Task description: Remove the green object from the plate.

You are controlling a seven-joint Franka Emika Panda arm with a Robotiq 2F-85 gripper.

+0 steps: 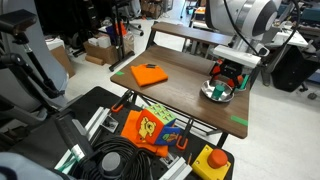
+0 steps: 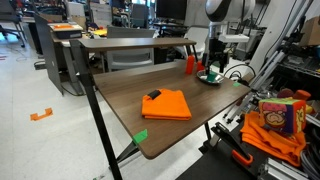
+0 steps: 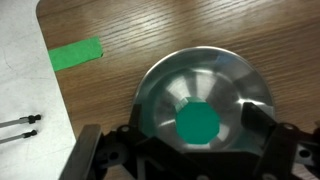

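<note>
The plate (image 3: 160, 85) is a shallow shiny metal dish on the wooden table, seen in both exterior views (image 1: 212, 95) (image 2: 205, 80). The green object (image 3: 197, 124), a small dark green roundish lump, lies in its middle. My gripper (image 3: 198, 128) is open and hangs just over the plate, one finger on each side of the green object and not touching it. In both exterior views the gripper (image 1: 224, 80) (image 2: 213, 68) stands low over the dish and leaves the lump in plain sight.
A flat orange square (image 1: 150, 73) (image 2: 167, 104) lies on the table away from the plate. Light-green tape strips (image 3: 76, 53) (image 2: 140, 136) (image 1: 240, 121) mark the table. An orange-red bottle (image 2: 190, 64) stands beside the plate. The table edge (image 3: 45, 80) is close.
</note>
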